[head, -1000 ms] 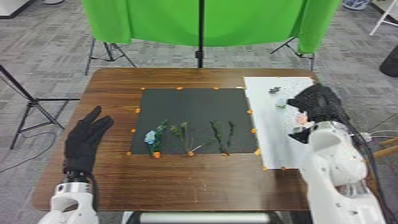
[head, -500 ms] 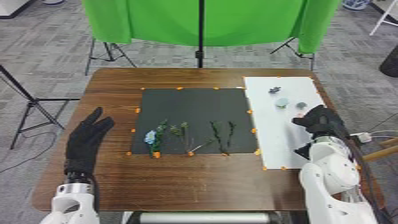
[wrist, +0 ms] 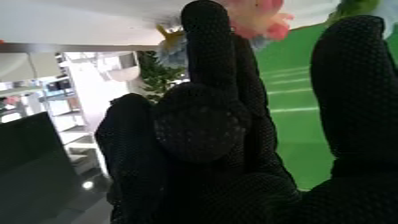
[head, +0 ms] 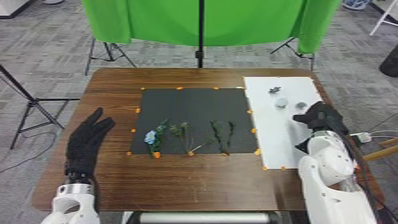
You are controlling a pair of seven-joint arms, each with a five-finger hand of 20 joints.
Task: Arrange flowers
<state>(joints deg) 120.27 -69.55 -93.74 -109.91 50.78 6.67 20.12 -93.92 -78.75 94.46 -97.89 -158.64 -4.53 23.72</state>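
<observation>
Near opposite edges of the table (head: 191,182), left hand (head: 85,147) and right hand (head: 325,118) spread wide, well apart.

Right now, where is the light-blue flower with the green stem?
In the head view, the light-blue flower lies near the bottom-left corner of the dark mat, between the robot's left hand and the other green stems.

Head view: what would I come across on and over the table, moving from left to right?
The left hand → the blue flower → the green stems → the small dark flower → the right hand.
</observation>
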